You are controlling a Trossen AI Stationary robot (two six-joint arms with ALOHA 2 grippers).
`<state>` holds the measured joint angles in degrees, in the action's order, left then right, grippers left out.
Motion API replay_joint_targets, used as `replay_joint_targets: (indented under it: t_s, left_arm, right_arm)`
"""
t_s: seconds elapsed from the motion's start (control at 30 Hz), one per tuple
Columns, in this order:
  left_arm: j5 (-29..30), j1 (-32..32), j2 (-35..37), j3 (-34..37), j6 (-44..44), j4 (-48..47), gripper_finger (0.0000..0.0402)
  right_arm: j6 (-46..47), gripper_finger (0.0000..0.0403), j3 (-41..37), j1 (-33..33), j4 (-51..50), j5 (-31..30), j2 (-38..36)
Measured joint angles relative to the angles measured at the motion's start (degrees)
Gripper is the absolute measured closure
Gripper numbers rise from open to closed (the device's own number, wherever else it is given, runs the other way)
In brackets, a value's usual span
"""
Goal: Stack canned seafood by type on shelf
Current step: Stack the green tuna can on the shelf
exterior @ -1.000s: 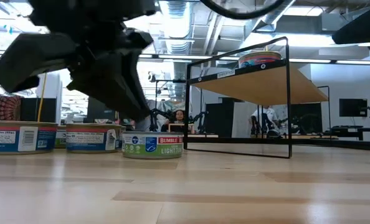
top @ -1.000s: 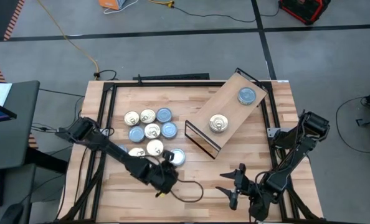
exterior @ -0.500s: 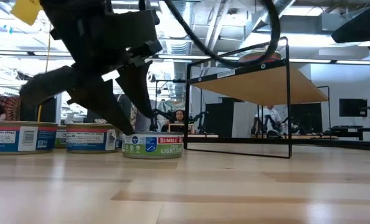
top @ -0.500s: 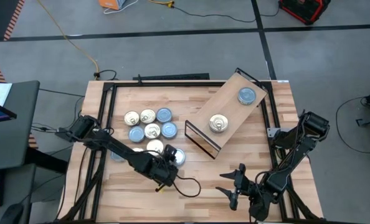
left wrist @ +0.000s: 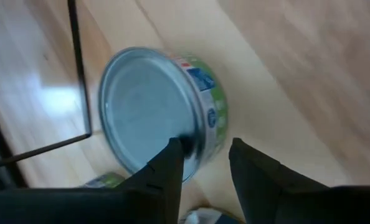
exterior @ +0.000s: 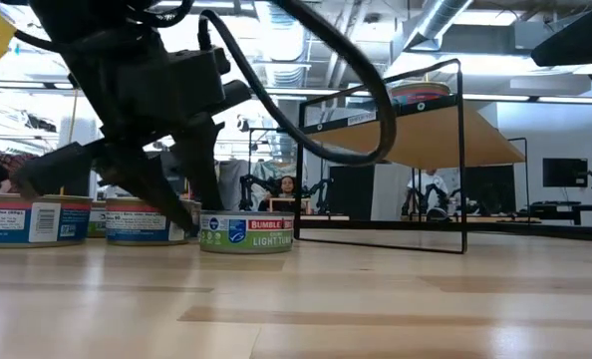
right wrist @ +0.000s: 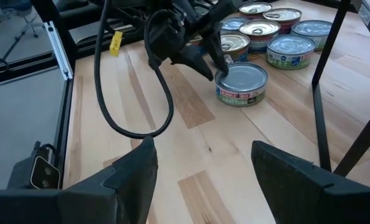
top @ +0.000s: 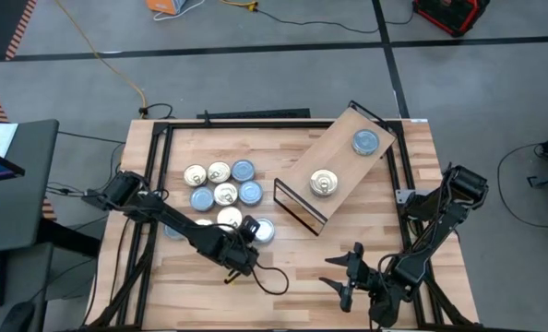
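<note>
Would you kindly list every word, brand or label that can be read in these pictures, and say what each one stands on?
"BUMBLE" over "LIGHT TUN": green side label of the nearest tin, low view; the rest curves out of sight.
Labels on the tins behind it: too small to read.
White tag on the shelf frame: too small.
Yellow tag on the left arm's cable: no legible text.

In the low view the left arm hides part of the tins behind it. The shelf is cut off in the right wrist view. The tin is blurred in the left wrist view.
</note>
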<state>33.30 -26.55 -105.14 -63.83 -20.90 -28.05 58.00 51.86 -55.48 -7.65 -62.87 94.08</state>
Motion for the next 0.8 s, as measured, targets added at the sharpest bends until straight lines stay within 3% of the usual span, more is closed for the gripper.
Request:
replay_joint_targets:
  t_s: [0.3,0.8]
  left_arm:
    - [-3.05,-0.24,0.15,-0.17,4.69,-1.90,0.0393]
    - [-4.12,-4.70,0.50,-0.07,21.14,-9.56,0.0401]
  right_arm:
    - [0.00,0.0117,0.02,0.00,0.01,0.02,0.00]
    - [0.00,0.0117,0.02,0.00,0.52,0.02,0.00]
